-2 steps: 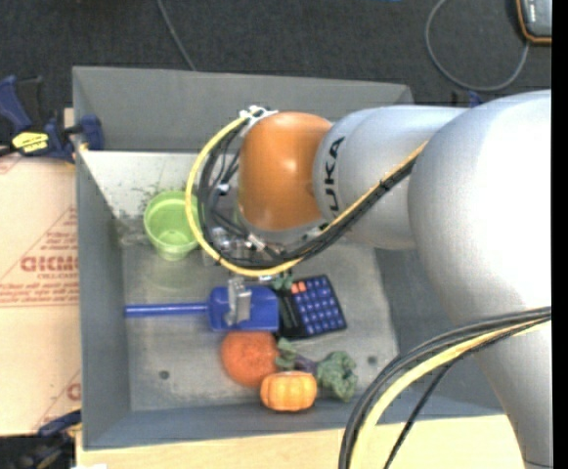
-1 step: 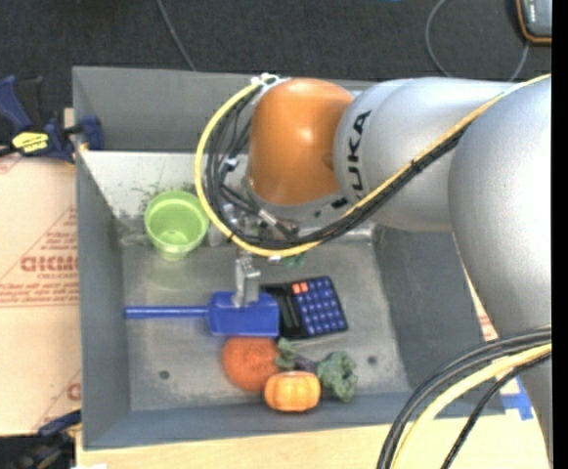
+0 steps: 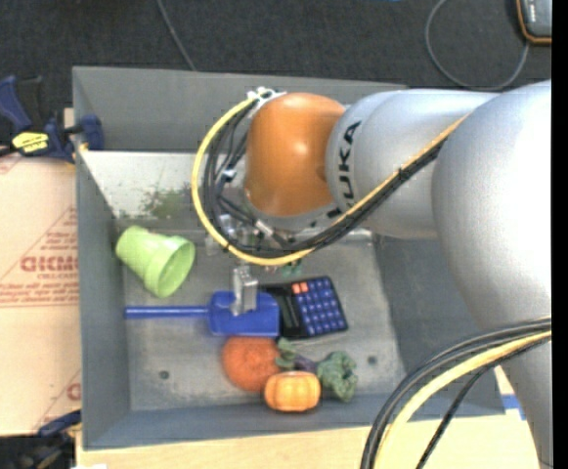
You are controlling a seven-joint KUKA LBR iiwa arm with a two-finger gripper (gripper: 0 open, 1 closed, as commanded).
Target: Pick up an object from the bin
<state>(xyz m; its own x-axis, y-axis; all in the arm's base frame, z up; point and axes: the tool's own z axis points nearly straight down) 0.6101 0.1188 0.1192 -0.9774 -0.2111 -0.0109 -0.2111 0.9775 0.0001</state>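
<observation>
Gripper hangs low in the middle of the bin, directly over the blocky head of a blue long-handled tool and apparently touching it. Whether it is spread or closed I cannot tell. I judge this to be the approach to a pick, with nothing lifted yet. The next move calls for closing squarely on that head, clear of the black calculator just beside it. An orange ball and a toy pumpkin lie near the front wall.
</observation>
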